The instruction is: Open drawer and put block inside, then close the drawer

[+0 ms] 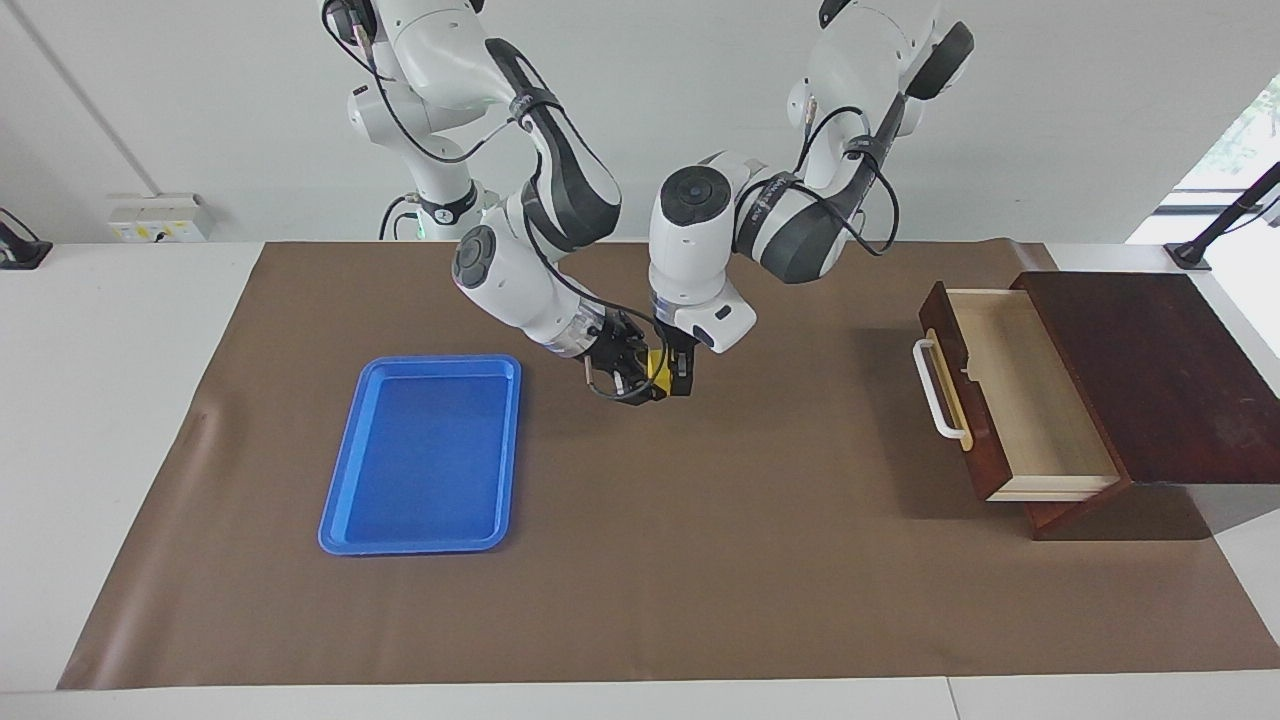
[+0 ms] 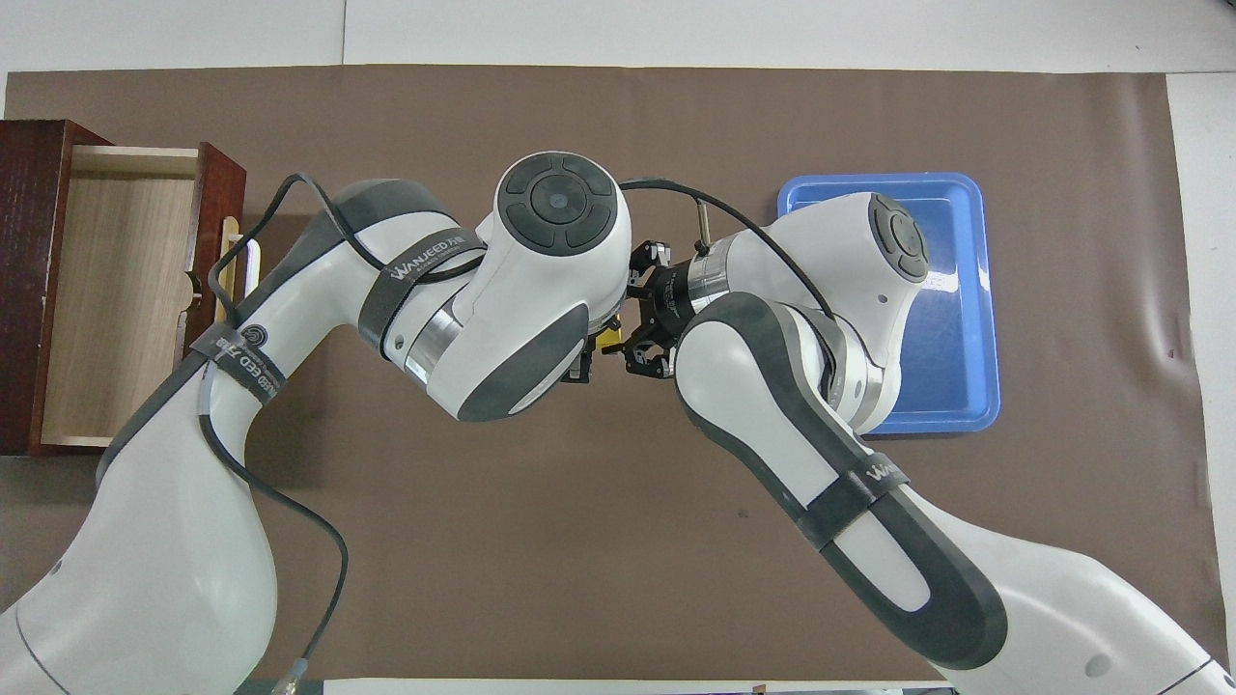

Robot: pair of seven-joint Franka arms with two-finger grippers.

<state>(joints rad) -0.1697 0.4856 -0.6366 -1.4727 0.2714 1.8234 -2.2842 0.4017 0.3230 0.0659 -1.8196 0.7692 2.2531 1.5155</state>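
Note:
The yellow block (image 1: 660, 372) hangs in the air over the middle of the brown mat, between both grippers. My right gripper (image 1: 640, 381) reaches in sideways from the blue tray's end and is shut on the block. My left gripper (image 1: 678, 379) comes down from above and is closing around the same block. In the overhead view only a sliver of the block (image 2: 607, 334) shows between the left gripper (image 2: 579, 365) and the right gripper (image 2: 638, 339). The drawer (image 1: 1030, 400) stands pulled open at the left arm's end, its pale interior bare, its white handle (image 1: 936, 390) facing the table's middle.
A flat blue tray (image 1: 425, 455) lies on the mat toward the right arm's end, partly covered by the right arm in the overhead view. The dark wooden cabinet (image 1: 1150, 370) holds the drawer (image 2: 116, 290). The brown mat (image 1: 700, 560) covers the table.

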